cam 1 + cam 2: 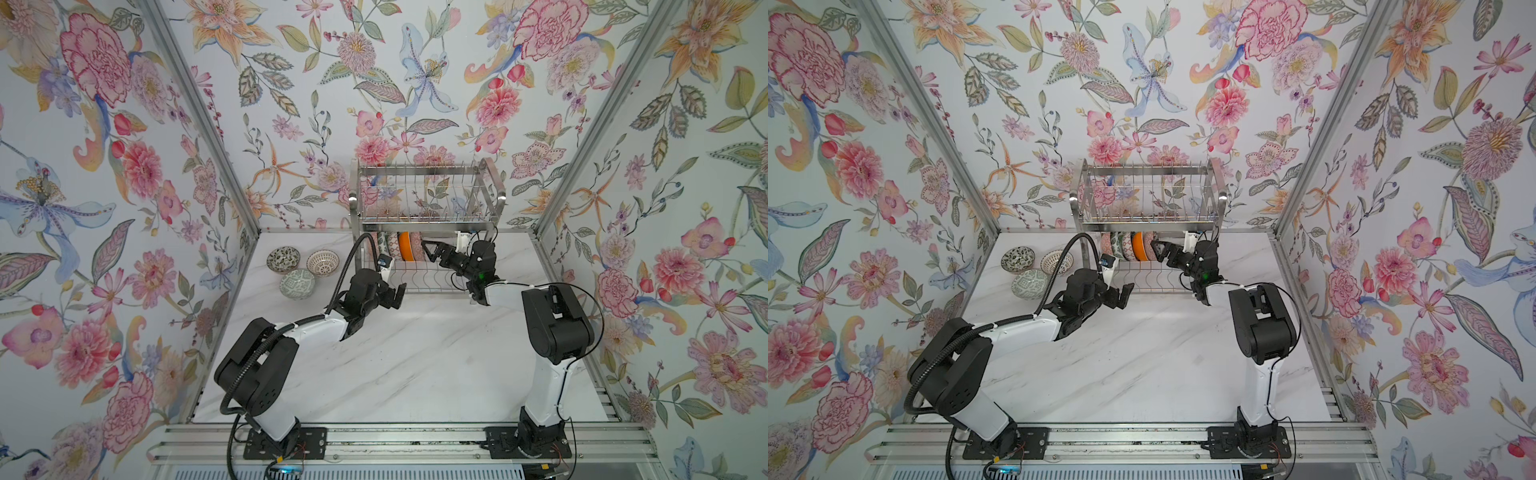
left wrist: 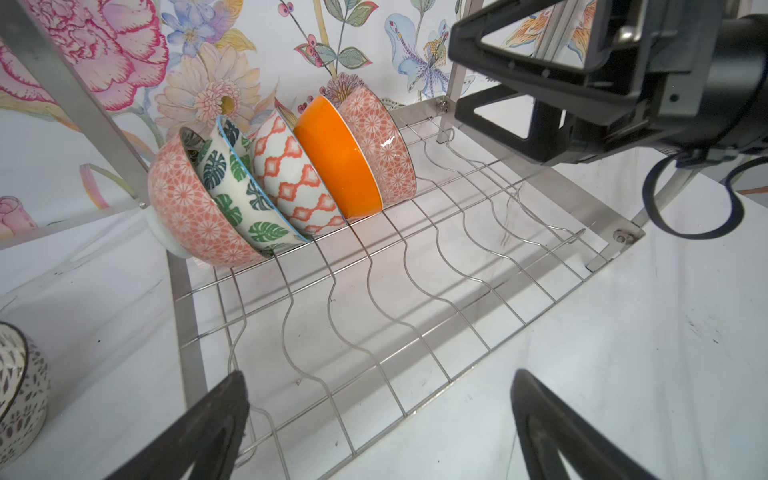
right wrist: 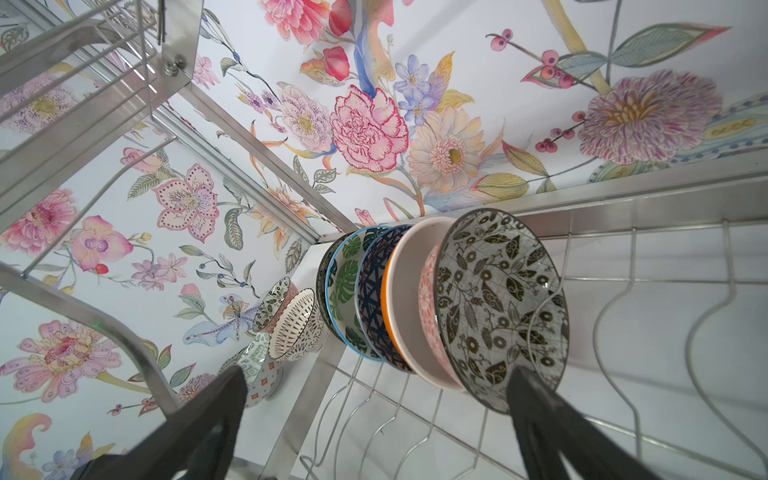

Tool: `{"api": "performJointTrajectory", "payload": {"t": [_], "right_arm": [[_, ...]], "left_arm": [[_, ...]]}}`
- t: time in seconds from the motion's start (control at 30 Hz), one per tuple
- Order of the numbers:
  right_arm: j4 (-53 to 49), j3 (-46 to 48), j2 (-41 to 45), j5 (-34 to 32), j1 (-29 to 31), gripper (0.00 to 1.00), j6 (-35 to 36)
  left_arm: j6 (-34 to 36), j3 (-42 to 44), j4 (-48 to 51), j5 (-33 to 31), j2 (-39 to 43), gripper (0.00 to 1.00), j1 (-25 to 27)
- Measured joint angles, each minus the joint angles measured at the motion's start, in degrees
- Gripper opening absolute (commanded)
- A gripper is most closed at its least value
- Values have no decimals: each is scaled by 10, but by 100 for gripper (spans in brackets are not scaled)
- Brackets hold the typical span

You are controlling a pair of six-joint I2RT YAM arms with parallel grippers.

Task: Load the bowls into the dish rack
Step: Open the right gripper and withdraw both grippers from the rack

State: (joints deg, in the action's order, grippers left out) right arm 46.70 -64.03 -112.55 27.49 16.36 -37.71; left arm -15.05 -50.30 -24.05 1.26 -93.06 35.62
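The steel dish rack [image 1: 424,226] [image 1: 1146,226] stands at the back of the marble table. Several bowls stand on edge in a row on its lower tier [image 2: 415,291], among them an orange one [image 1: 404,247] [image 2: 338,158]. The last in the row has a black floral inside [image 3: 498,307]. My right gripper [image 1: 428,251] [image 3: 378,384] is open just beside that bowl, holding nothing. One of its fingers [image 3: 536,411] overlaps the bowl's rim in the right wrist view. My left gripper [image 1: 398,296] [image 2: 380,390] is open and empty over the rack's front edge.
Three bowls sit upright on the table left of the rack: black-leaf [image 1: 283,258], brown lattice [image 1: 322,262] and pale green [image 1: 297,284]. The rack's upper tier [image 1: 419,191] overhangs the lower one. Floral walls close in on three sides.
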Motion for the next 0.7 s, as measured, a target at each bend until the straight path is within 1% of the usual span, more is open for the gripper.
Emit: {"api": "performJointTrajectory", "payload": {"t": [0.33,0.53,0.7], "right_arm": [[-50,49,54,-27,34,99,41],[-79,74,96,-47,58,99,64],[-119,88,127,-76,84,99,91]], "left_arm": [[-21,70,14,-37,100,99,0],[-34,109,35,-86,158,99,0],[-50,117,74,-122,185,99,-4]]}}
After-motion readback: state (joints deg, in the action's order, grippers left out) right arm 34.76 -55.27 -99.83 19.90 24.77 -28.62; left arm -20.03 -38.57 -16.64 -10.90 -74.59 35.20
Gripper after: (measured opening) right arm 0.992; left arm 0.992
